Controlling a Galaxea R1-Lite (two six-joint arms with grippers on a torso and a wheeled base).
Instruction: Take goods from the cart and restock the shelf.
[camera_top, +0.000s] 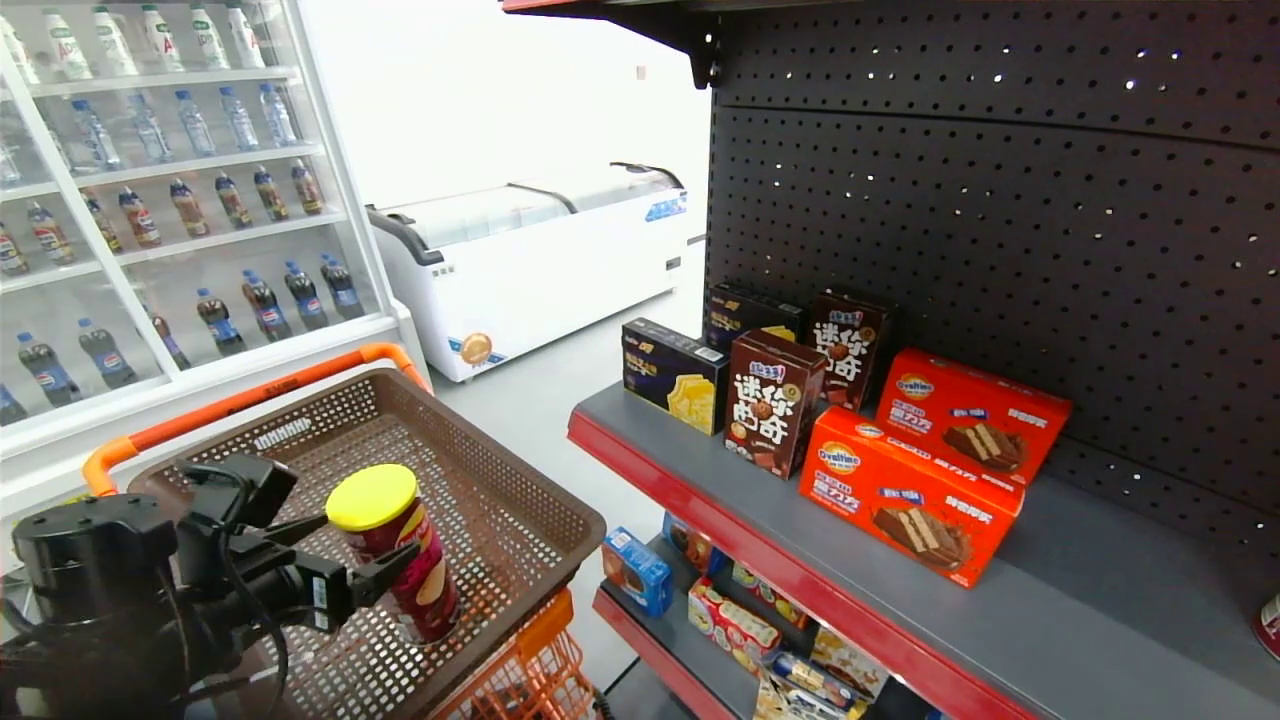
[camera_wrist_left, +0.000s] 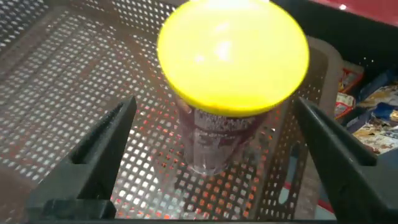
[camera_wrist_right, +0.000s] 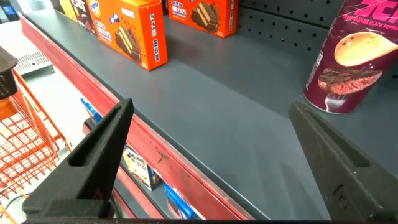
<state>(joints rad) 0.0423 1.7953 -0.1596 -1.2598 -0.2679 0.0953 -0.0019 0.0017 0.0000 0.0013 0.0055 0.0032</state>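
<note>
Chip can (camera_top: 400, 560): maroon tube, yellow lid, upright in cart's brown basket (camera_top: 520, 500) | my left gripper (camera_wrist_left: 213, 106) jaws apart, either side of it | right gripper (camera_wrist_right: 211, 106) jaws apart over grey shelf (camera_wrist_right: 236, 112) | second can (camera_wrist_right: 348, 62), orange boxes (camera_top: 905, 495) there

Glossy plastic lid (camera_wrist_left: 233, 53), matt perforated plastic basket (camera_top: 330, 420)

Back wall (camera_top: 460, 90): plain white, brightly lit.
Floor (camera_top: 545, 400): smooth, light grey.
Drinks cooler (camera_top: 150, 200): glass-fronted, rows of bottles, on the left.
Chest freezer (camera_top: 540, 270): white, curved glass lid, beside the cooler.
</note>
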